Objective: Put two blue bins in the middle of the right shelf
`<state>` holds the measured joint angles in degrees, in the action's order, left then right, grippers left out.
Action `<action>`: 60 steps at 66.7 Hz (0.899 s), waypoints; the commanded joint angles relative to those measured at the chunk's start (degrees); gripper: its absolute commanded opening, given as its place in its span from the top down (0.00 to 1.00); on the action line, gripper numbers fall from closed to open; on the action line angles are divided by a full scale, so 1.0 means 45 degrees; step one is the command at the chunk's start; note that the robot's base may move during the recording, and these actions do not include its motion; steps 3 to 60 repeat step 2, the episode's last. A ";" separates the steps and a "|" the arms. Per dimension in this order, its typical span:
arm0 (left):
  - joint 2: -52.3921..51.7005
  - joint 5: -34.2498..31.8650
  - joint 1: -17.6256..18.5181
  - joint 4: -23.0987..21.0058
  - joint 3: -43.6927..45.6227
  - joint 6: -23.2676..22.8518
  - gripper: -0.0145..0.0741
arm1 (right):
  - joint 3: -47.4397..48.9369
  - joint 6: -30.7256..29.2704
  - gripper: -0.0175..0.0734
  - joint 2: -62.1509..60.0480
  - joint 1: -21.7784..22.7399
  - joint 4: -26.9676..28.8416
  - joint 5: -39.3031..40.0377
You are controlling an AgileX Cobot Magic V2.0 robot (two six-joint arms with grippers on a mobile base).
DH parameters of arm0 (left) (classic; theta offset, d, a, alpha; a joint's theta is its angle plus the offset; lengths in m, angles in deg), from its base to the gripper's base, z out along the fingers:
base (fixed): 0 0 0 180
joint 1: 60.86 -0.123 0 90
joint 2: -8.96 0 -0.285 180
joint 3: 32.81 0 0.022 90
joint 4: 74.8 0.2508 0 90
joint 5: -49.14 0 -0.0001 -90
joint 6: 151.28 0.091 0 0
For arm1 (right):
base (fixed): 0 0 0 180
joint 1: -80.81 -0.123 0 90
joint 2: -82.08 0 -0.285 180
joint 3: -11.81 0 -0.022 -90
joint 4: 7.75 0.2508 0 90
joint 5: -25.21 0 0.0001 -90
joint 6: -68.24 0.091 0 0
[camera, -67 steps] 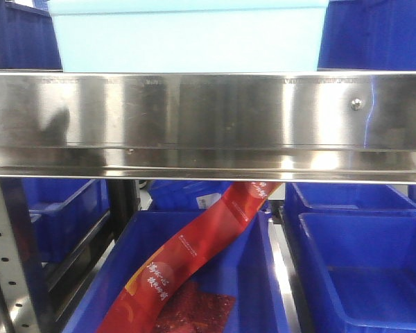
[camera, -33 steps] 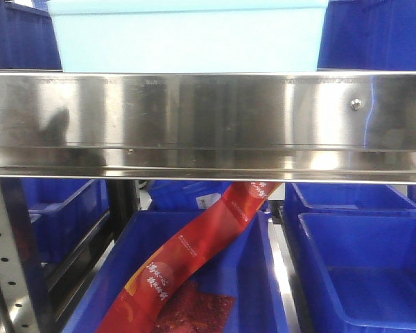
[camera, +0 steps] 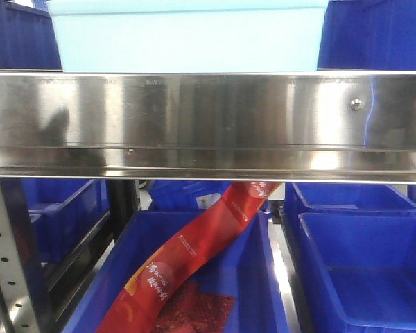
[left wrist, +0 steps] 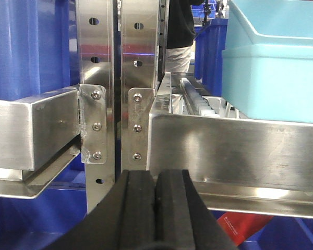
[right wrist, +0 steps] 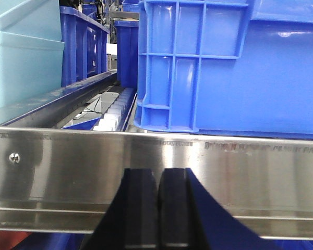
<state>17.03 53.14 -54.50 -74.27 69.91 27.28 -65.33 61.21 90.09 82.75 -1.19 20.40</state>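
Looking at the right wrist view, your right gripper (right wrist: 157,208) sits low in front of the steel rail (right wrist: 156,156), pads pressed together with nothing between them, and the blue bin (right wrist: 229,67) is straight ahead but above it, on the shelf behind that rail. So the bin lies up and forward from the tool, its long side running across the view. I'd say the right arm is the nearer one. The left gripper (left wrist: 155,208) is closed and empty too, facing the upright posts (left wrist: 117,78), with a pale teal bin (left wrist: 271,62) off to its right. The bin is ribbed moulded plastic with a thick rim; the rail is smooth, shiny steel.
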 commanded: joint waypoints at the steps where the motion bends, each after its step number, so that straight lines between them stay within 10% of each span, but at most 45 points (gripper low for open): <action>1: -0.0063 -0.0266 0.0005 0.0023 0.0014 0.0068 0.96 | -0.0018 -0.0056 0.99 -0.0050 0.0068 0.0049 0.0312; 60: -0.0063 -0.0266 0.0005 0.0023 0.0014 0.0068 0.96 | -0.0018 -0.0056 0.99 -0.0050 0.0068 0.0049 0.0312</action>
